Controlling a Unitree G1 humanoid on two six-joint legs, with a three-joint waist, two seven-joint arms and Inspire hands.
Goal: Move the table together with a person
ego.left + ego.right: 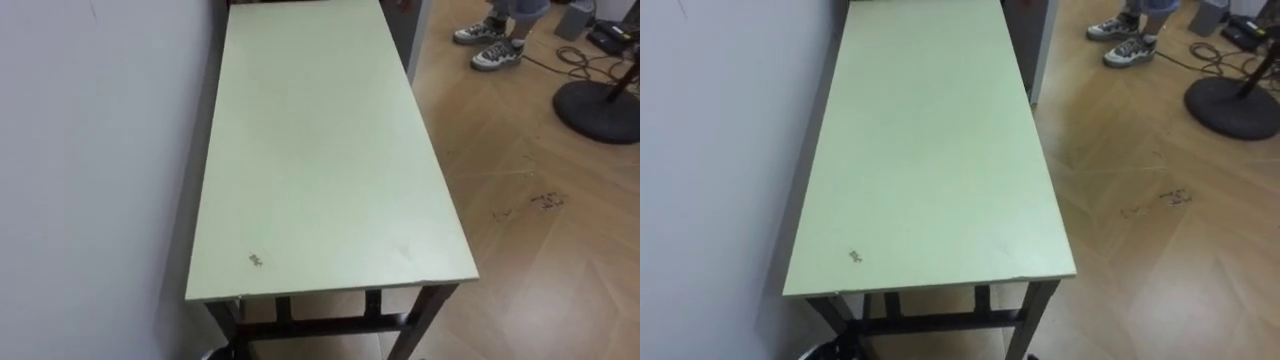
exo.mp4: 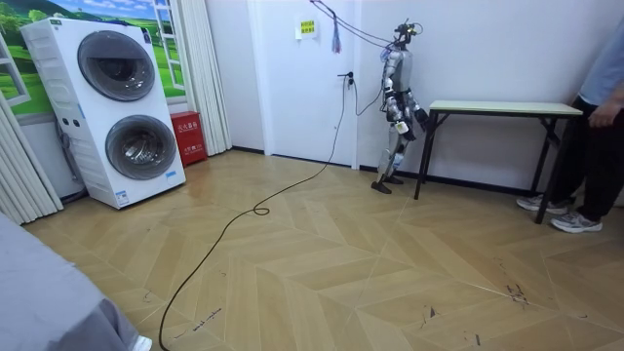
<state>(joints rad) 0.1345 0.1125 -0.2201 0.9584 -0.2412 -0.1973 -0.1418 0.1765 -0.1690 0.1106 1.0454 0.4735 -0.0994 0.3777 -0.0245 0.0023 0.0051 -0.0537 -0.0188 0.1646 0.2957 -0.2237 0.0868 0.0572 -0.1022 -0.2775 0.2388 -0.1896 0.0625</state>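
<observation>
Robot and person at opposite ends of a table
My robot faces the pale green table (image 1: 320, 150) along the wall (image 1: 90, 150); a person (image 2: 597, 127) stands opposite. Its hands (image 2: 418, 117) are near the table's end; I cannot tell their state.

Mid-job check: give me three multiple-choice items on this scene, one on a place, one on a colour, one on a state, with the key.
1. The table has one long side along:
A) the wall
B) a window
C) a sofa

2. Its top is:
A) red
B) pale green
C) black

3. The person at its far end is:
A) sitting
B) kneeling
C) standing

Key:
1 A, the white wall runs along the top's left edge in the eye views.
2 B, the top shows pale green in every view.
3 C, the person is upright on both feet in the room view.
</observation>
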